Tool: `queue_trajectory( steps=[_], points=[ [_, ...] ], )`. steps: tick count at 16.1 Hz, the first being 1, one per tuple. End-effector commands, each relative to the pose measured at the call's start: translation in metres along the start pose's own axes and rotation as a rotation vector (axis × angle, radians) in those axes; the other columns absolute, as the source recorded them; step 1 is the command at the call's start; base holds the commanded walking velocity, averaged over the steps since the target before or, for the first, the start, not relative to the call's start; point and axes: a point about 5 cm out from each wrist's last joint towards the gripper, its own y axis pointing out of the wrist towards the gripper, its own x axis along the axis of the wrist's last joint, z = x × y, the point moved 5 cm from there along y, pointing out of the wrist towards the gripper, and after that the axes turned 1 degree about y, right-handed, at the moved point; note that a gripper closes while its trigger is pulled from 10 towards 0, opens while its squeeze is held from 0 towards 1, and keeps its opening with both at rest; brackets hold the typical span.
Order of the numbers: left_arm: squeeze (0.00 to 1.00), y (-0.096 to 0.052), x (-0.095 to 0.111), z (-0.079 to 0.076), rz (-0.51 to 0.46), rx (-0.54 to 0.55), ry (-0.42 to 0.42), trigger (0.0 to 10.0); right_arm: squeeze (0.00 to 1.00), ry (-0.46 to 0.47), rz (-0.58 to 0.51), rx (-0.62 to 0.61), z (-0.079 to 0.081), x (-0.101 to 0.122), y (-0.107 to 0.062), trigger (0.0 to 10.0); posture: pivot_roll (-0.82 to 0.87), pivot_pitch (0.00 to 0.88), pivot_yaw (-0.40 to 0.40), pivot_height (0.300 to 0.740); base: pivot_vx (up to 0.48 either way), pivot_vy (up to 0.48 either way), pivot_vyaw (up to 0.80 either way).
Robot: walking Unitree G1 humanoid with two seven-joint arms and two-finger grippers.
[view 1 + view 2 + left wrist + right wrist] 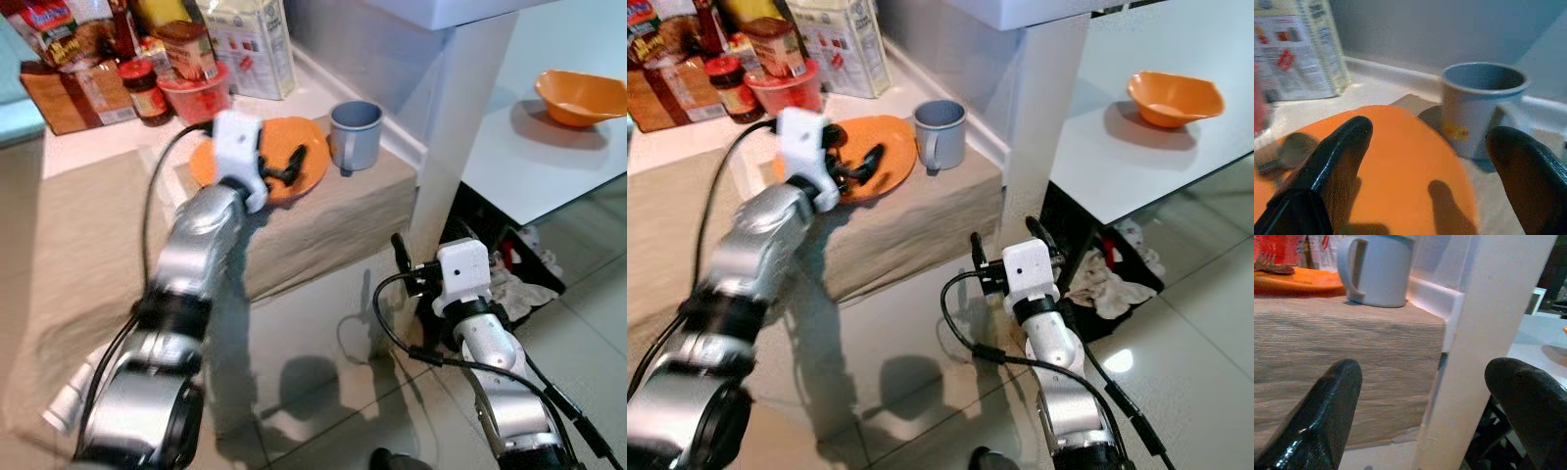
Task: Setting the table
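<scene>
An orange plate (315, 162) lies on a low ledge covered with beige cloth (333, 220). My left gripper (284, 166) hovers open just above the plate, its two fingers spread over the orange surface (1400, 166). A fork (1267, 262) rests on the plate's left side. A grey mug (355, 134) stands right beside the plate, handle facing outward (1352, 269). My right gripper (426, 245) hangs open and holds nothing, low in front of the ledge near a white table leg (460, 127). An orange bowl (580, 96) sits on the white table (549, 171) to the right.
Cartons (245, 44), jars (145, 90) and a red tub (196, 93) crowd the back of the ledge behind the plate. A dark basket with cloths (519, 274) sits under the white table. Glossy tile floor (313, 362) spreads below.
</scene>
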Motion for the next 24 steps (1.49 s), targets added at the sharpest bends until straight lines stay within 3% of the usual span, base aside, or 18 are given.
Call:
queue_trajectory(
  steps=[1, 5, 16, 24],
  points=[
    [0.0, 0.007, -0.008, -0.008, 0.049, -0.041, -0.053, 10.0, 0.0, -0.008, 0.002, -0.022, -0.006, 0.002, -0.003, 10.0, -0.2, 0.0, 0.123, 0.736, 0.0, 0.0, 0.0],
    [0.0, 0.016, -0.024, -0.025, 0.134, -0.109, -0.158, 10.0, 0.0, -0.016, 0.011, -0.046, -0.012, 0.001, -0.007, 10.0, -0.21, 0.0, 0.134, 0.736, 0.0, 0.0, 0.0],
    [0.0, 0.033, -0.02, -0.037, 0.118, -0.099, -0.137, 10.0, 0.0, -0.016, 0.015, -0.046, -0.009, 0.004, -0.011, 10.0, -0.24, 0.0, 0.148, 0.736, 0.0, 0.0, 0.0],
    [0.0, 0.037, -0.028, -0.036, 0.144, -0.054, -0.1, 10.0, 0.0, -0.033, 0.045, -0.062, -0.017, 0.002, -0.029, 10.0, -0.28, 0.007, 0.15, 0.736, 0.0, 0.0, 0.0]
  ],
)
